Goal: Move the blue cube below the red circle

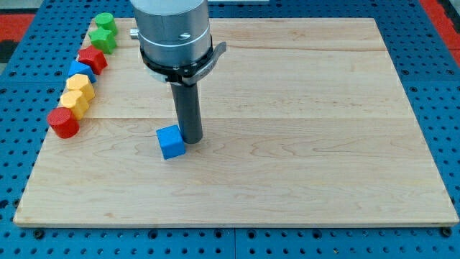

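The blue cube (pixel 171 142) lies on the wooden board, left of the middle. My tip (pixel 191 138) stands against its right side, touching it. The red circle (pixel 64 123) is the round red block at the bottom end of the row along the board's left edge, well to the left of the cube and slightly higher in the view.
Along the left edge, from the top down, a row holds a green round block (pixel 105 21), a green block (pixel 103 39), a red block (pixel 93 60), a blue block (pixel 80 71) and two yellow blocks (pixel 77 94). The board's bottom edge (pixel 230 219) borders a blue pegboard.
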